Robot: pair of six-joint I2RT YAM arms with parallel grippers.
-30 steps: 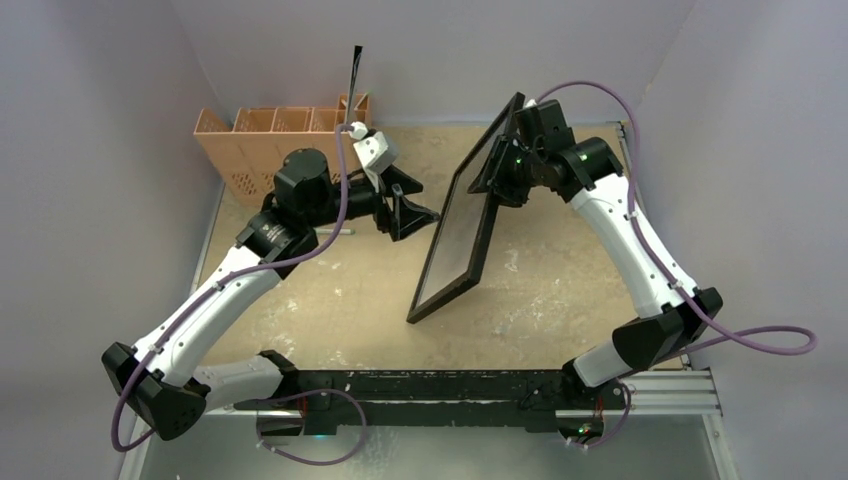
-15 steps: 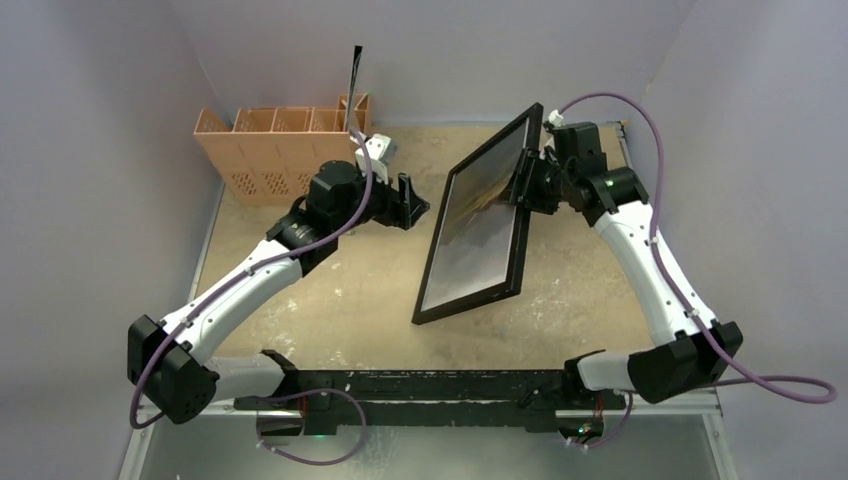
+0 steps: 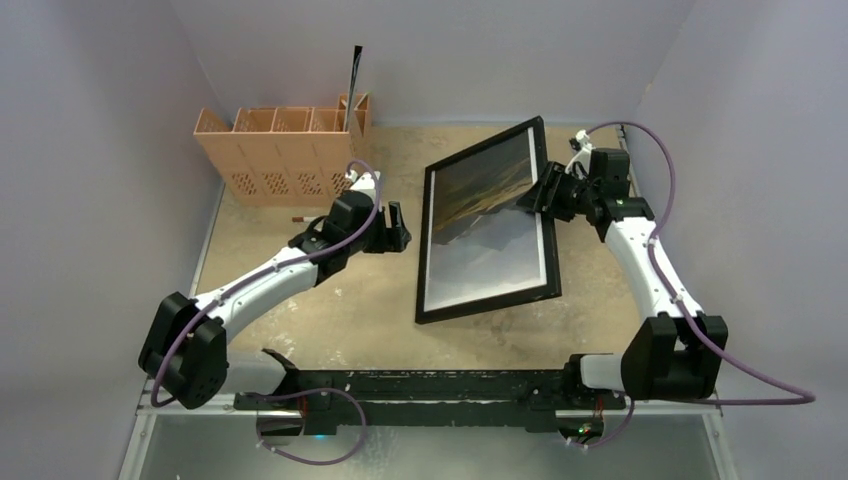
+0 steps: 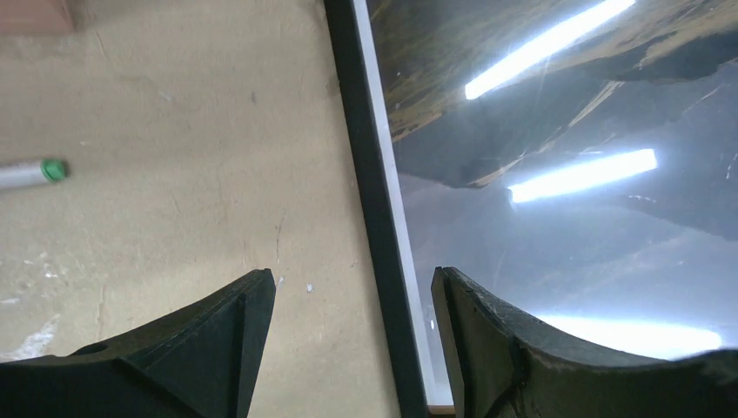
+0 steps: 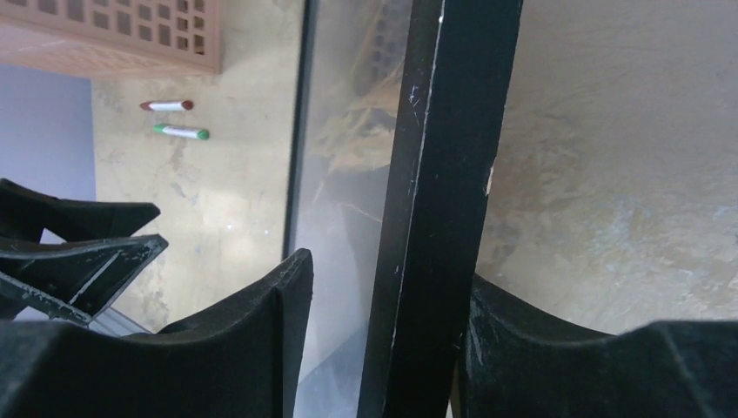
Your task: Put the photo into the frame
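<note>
At the back left of the counter (image 3: 330, 300), an orange lattice rack (image 3: 280, 150), with a thin black strip (image 3: 355, 75) standing upright in its right end. In front of the rack, a red marker (image 5: 165, 105) and a green marker (image 5: 181, 131), lying on the counter near each other but not touching.

Next to the right, the left gripper (image 3: 395, 228), low over the counter, fingers spread apart and holding nothing. Sits just beside the left rail of the frame (image 3: 490, 308). In the left wrist view, this rail runs between the two fingers, nearer to the right one; cannot tell whether it touches.

Inside the frame, behind the glass, the photo (image 3: 485, 220), with dark mountains, brownish hills and a thin white border, under bright reflections of lamps. Frame tilted, with the far right corner raised and the left edge low at the counter.

On the right rail, towards the far corner, the right gripper (image 3: 548, 195), clamped on the frame with one finger on each side of the rail.
</note>
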